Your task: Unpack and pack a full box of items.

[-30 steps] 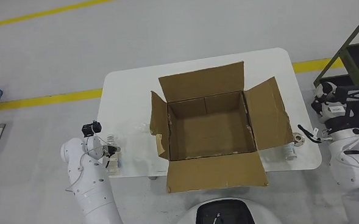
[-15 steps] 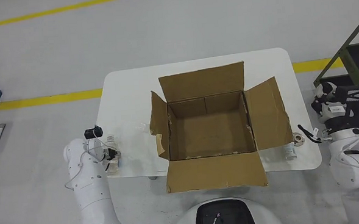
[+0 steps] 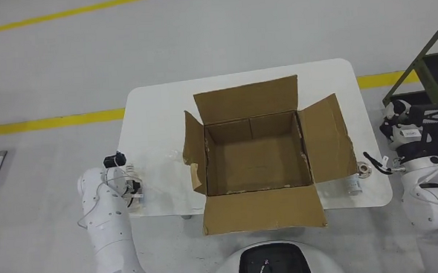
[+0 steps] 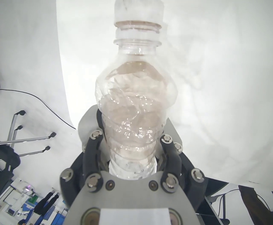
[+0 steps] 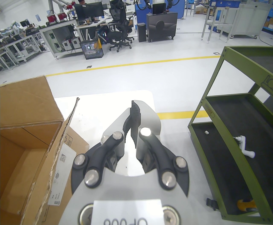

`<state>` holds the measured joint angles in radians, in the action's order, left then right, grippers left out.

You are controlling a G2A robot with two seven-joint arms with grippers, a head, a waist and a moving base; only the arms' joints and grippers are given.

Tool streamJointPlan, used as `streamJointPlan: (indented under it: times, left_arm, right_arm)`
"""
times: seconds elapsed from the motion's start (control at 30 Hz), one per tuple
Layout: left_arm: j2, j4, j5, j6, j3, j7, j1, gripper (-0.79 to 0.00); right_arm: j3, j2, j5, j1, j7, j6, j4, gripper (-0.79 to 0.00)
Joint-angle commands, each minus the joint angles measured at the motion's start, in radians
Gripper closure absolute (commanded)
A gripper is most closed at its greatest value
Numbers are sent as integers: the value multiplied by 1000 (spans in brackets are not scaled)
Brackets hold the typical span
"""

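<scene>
An open cardboard box (image 3: 257, 160) stands in the middle of the white table (image 3: 158, 110), all flaps folded outward and only its bare floor showing inside. My left gripper (image 4: 132, 138) is shut on a clear plastic bottle (image 4: 136, 95) with a white cap, held at the table's front left edge (image 3: 134, 187). My right gripper (image 5: 133, 115) is shut with nothing between its fingers. It hovers over the table's right end, beside the box's right flap (image 5: 64, 136).
A small clear item (image 3: 174, 154) lies on the table left of the box. A round object (image 3: 364, 168) and a small bottle (image 3: 353, 185) sit near the front right corner. A green cart (image 5: 234, 132) stands right of the table.
My left arm has shifted slightly at the table's front left edge, taking the bottle in its grip. The right arm and the box have not moved.
</scene>
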<state>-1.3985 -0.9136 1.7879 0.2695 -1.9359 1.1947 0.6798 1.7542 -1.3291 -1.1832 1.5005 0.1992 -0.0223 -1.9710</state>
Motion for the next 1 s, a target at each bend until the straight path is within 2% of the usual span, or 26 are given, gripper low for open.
streamJointPlan:
  times: [0.0,0.07,0.2,0.3,0.37,0.47,0.53,0.97]
  left_arm:
    - [0,-55,-42,11,0,28,5,0]
    - [-2,-141,-103,20,-3,61,14,0]
    - [-8,-402,-279,36,-6,207,40,0]
    - [-11,-576,-418,-6,-11,313,54,0]
    - [-12,-684,-499,-45,-16,332,59,0]
    - [-9,-787,-610,-84,-17,341,87,0]
    - [-6,-817,-646,-95,-14,341,102,0]
    - [-6,-817,-646,-95,-14,341,102,0]
  right_arm:
    - [0,0,0,0,0,0,0,0]
    - [0,0,0,0,0,0,0,0]
    - [0,0,0,0,0,0,0,0]
    - [0,0,0,0,0,0,0,0]
    - [0,0,0,0,0,0,0,0]
    - [0,0,0,0,0,0,0,0]
    - [0,0,0,0,0,0,0,0]
    - [1,0,1,2,-4,0,0,0]
